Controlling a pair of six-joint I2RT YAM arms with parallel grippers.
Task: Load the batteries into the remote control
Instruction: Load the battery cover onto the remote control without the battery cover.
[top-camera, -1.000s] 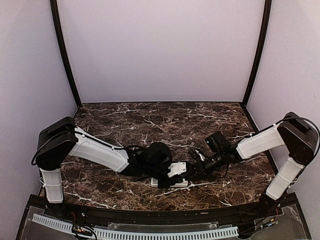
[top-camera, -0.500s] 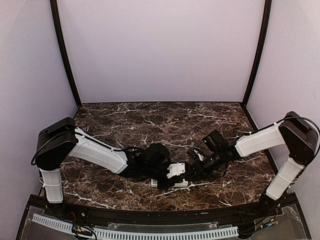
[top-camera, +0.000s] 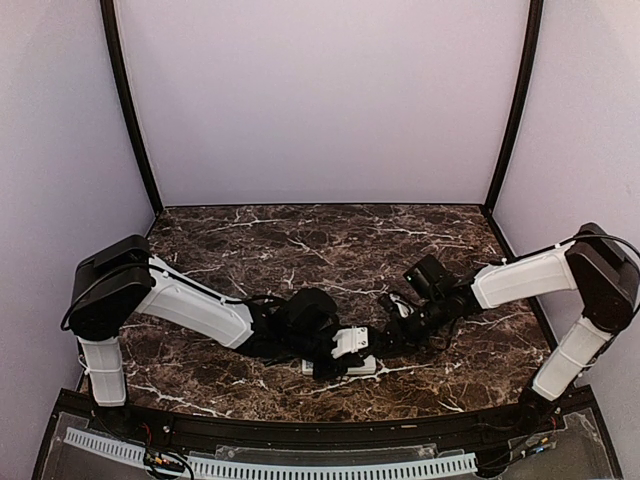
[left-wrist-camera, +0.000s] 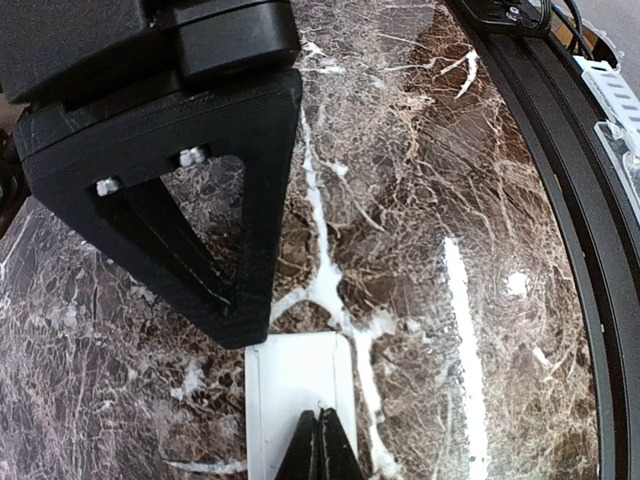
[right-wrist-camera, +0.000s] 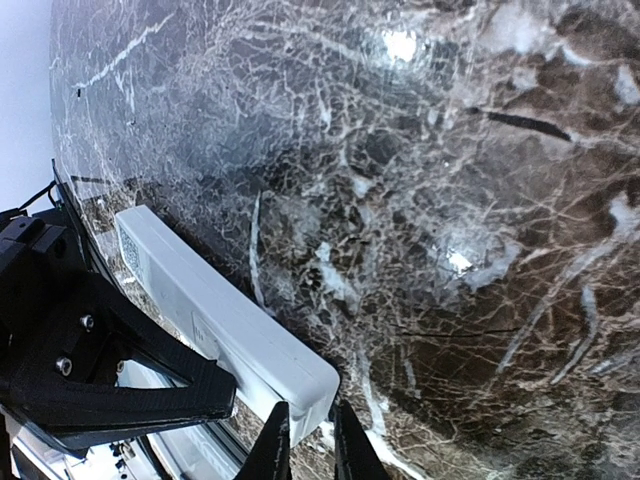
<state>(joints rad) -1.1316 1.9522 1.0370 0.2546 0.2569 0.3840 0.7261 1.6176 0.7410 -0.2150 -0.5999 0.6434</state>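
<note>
The remote control (top-camera: 340, 366) is a slim white rectangular bar lying flat on the dark, white-veined marble worktop (top-camera: 300, 250). It sits near the front edge, midway between the two arms. In the right wrist view it runs diagonally, plain side up, with rounded edges and a small code sticker (right-wrist-camera: 130, 255) near its far end. No screen or buttons show on this side. The left pincer (left-wrist-camera: 320, 447) has its tips pressed together with nothing visible between them, poised over one end of the white bar. Whether it touches the plastic cannot be told. The right pincer (right-wrist-camera: 308, 447) has its fingertips slightly parted, leaving a narrow gap just off the corner of the same end of the remote; that end is wider than the gap and is not pinched. In the left wrist view, one black triangular finger (left-wrist-camera: 262, 200) of the right pincer comes down to the remote's end edge.
</note>
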